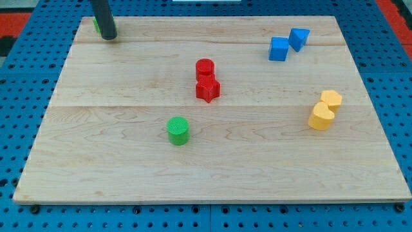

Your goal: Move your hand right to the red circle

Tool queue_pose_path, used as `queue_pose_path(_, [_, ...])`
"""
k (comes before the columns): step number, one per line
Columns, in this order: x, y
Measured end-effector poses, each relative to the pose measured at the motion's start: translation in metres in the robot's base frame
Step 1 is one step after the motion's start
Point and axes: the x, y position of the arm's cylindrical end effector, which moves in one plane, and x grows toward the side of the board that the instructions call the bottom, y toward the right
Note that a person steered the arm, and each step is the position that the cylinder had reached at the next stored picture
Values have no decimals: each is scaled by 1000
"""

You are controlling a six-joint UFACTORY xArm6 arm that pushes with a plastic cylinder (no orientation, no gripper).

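Note:
The red circle (205,67) is a red cylinder near the middle of the wooden board (96,148). A red star-shaped block (208,89) touches it just below. My tip (109,37) is at the board's top left corner, far to the left of the red circle and a little higher in the view. A green block (96,24) shows partly behind the rod, its shape hidden.
A green cylinder (177,131) stands below and left of the red pair. Two blue blocks (279,49) (299,38) sit at the top right. Two yellow blocks (321,118) (331,100) touch each other at the right. Blue perforated table surrounds the board.

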Motion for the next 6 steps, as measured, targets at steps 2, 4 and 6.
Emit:
queue_pose_path(2, [11, 26])
queue_pose_path(4, [12, 45])
queue_pose_path(6, [14, 97])
